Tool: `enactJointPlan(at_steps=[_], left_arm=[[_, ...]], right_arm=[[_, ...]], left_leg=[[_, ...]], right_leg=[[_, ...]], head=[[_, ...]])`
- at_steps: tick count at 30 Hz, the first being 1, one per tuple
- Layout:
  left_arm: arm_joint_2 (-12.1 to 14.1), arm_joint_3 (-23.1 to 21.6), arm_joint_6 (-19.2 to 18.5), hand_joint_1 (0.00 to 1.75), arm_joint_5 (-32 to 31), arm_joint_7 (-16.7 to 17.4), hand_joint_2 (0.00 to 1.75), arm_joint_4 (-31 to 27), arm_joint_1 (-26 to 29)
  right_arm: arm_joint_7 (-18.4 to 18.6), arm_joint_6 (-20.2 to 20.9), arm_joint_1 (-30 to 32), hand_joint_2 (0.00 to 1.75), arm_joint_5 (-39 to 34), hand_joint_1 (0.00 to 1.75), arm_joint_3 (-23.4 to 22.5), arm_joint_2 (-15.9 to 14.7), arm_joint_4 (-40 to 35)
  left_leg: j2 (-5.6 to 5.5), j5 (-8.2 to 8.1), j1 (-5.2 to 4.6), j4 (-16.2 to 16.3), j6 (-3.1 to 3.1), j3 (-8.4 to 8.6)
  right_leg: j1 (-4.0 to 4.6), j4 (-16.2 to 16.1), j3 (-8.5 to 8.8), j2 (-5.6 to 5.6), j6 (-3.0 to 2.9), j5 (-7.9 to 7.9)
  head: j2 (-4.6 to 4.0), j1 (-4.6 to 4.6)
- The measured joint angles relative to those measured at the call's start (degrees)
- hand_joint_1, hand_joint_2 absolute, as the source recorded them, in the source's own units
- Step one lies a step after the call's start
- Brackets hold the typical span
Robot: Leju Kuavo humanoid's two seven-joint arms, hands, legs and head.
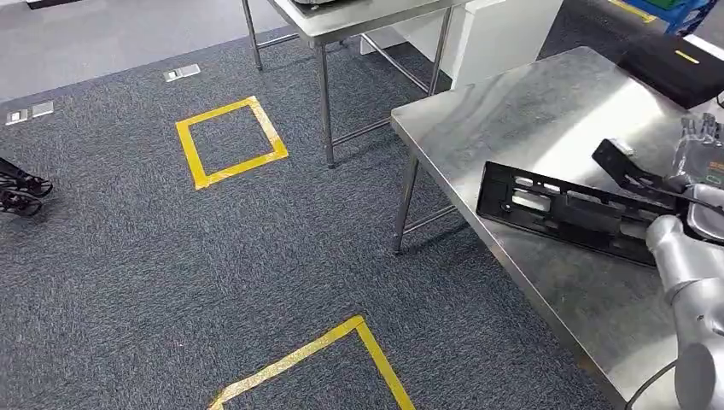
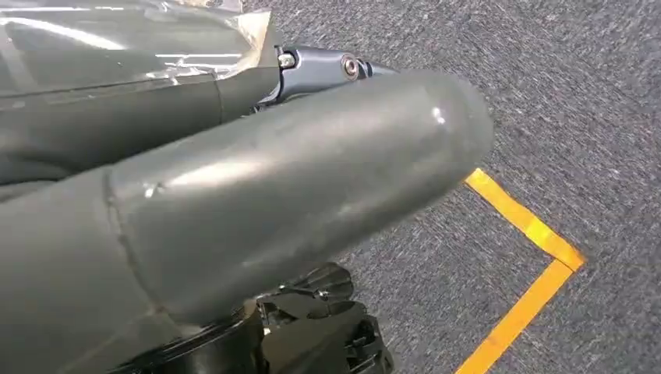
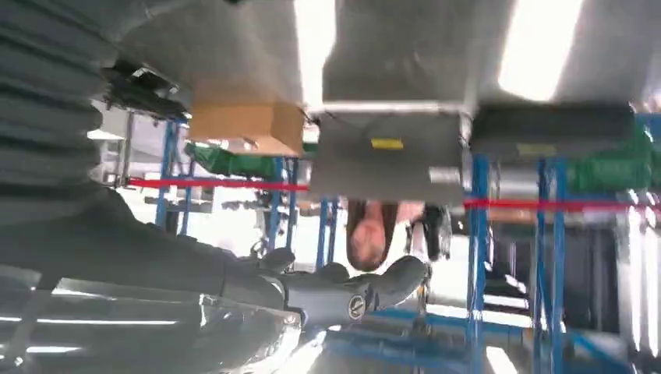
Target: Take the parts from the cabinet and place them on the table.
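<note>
The long black part (image 1: 568,207), a slotted panel, lies flat on the steel table (image 1: 529,111), at the 3 o'clock side of the head view. A smaller black piece is seen at its 1 o'clock end; whether it is a separate part or belongs to the right arm cannot be determined. The right hand (image 1: 702,141) is over the table just past this part, fingers spread, holding nothing visible; whether it touches the smaller piece cannot be determined. The left hand (image 2: 257,195) hangs over the carpet near yellow floor tape (image 2: 526,269); its grip state cannot be determined.

Assessment: placement appears complete for this part. Any parts remaining in the cabinet cannot be confirmed.
</note>
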Motion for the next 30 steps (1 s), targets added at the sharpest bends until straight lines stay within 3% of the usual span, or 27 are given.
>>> enactJointPlan(at_steps=[3, 7, 8, 13, 30], left_arm=[[0.00, 0.35, 0.74, 0.00, 0.02, 1.98, 0.00, 0.00, -0.03], [-0.02, 0.50, 1.01, 0.00, 0.09, 3.26, 0.00, 0.00, -0.07], [-0.04, 0.50, 1.66, 0.00, -0.02, 3.98, 0.00, 0.00, -0.08], [-0.22, 0.79, 3.89, 0.00, -0.37, 7.58, 0.00, 0.00, -0.17], [-0.50, 1.05, 3.52, 0.00, -2.25, 8.59, 0.00, 0.00, -0.20]], right_arm=[[-2.09, -4.71, -0.22, 1.75, -0.39, 0.00, 0.00, 0.28, -0.81], [-3.23, -6.90, -0.81, 1.75, -0.65, 0.00, 0.00, 1.01, -1.90], [-3.23, -6.99, -0.88, 0.00, -0.65, 0.00, 0.00, 1.27, -2.10], [-2.95, -6.99, -1.07, 0.00, -0.50, 0.00, 0.30, 2.56, -2.34], [-3.65, -8.82, -0.98, 0.00, -1.09, 0.00, 1.09, 4.39, -2.34]], left_leg=[[0.00, 0.00, 0.00, 0.00, 0.01, 0.00], [0.00, 0.02, 0.01, -0.01, 0.02, 0.00], [0.00, 0.03, 0.01, -0.01, 0.04, 0.00], [0.00, 0.04, 0.01, -0.01, 0.04, 0.00], [-0.01, 0.04, 0.01, 0.00, 0.04, 0.00]], right_leg=[[0.01, 0.00, 0.00, 0.00, 0.00, 0.00], [0.01, 0.00, 0.01, -0.01, 0.00, 0.00], [0.02, 0.01, 0.01, -0.01, 0.00, 0.00], [0.01, 0.01, 0.01, -0.01, 0.00, 0.00], [0.01, 0.01, -0.01, -0.02, 0.00, 0.00]], head=[[0.00, -0.02], [0.00, -0.02], [0.00, 0.00], [0.00, 0.00], [0.00, 0.00]])
